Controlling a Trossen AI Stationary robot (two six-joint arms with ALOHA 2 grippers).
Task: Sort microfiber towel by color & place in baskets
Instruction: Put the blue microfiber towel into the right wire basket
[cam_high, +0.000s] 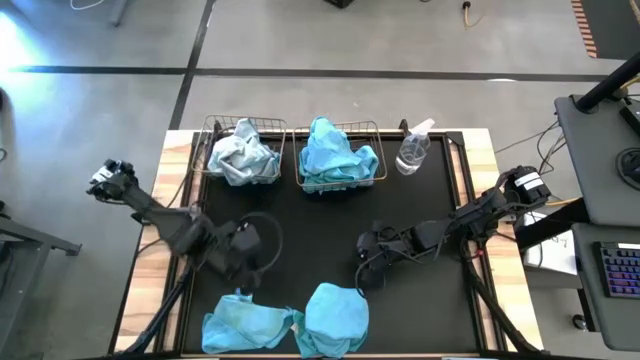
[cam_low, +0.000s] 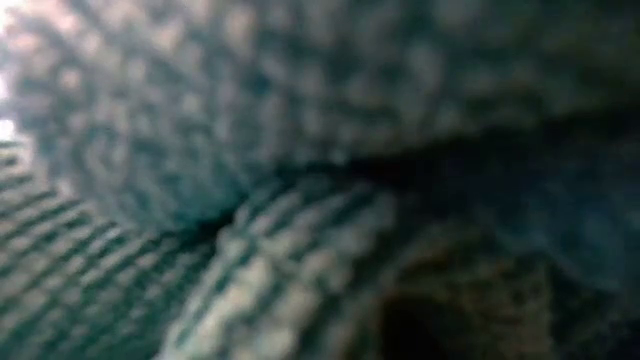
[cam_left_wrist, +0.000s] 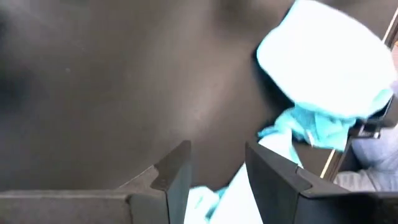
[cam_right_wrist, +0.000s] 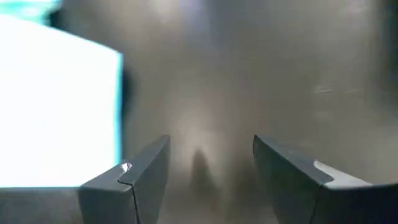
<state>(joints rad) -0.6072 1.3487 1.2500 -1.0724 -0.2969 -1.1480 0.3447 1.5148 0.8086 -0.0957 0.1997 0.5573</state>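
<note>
Towels lie in four places on the black table top (cam_high: 320, 225) in the high view. Two turquoise ones sit at the bottom of the frame: a flatter towel (cam_high: 245, 325) at lower left of centre and a rounder heap (cam_high: 336, 318) just to its right, the two touching. At the top of the mat stand two wire baskets side by side. The left basket (cam_high: 209, 140) holds a crumpled pale grey-blue towel (cam_high: 243, 153); the right basket (cam_high: 375, 130) holds a piled turquoise towel (cam_high: 334, 155). A clear spray bottle (cam_high: 413, 150) stands just right of the right basket.

The left gripper (cam_high: 247, 268) hangs just above the lower-left turquoise towel, its fingers parted and empty; its wrist view shows turquoise cloth (cam_left_wrist: 329, 68) beyond the spread fingers (cam_left_wrist: 171, 177) and more of it between them. The right gripper (cam_high: 366, 270) sits near the mat's middle, up and to the right of the rounder heap, its fingers (cam_right_wrist: 140, 174) spread wide over bare mat with nothing between them, and a bright towel (cam_right_wrist: 56, 102) at the left of its wrist view.

The low view is filled by blurred fuzzy cloth (cam_low: 250, 150) close against the lens.
</note>
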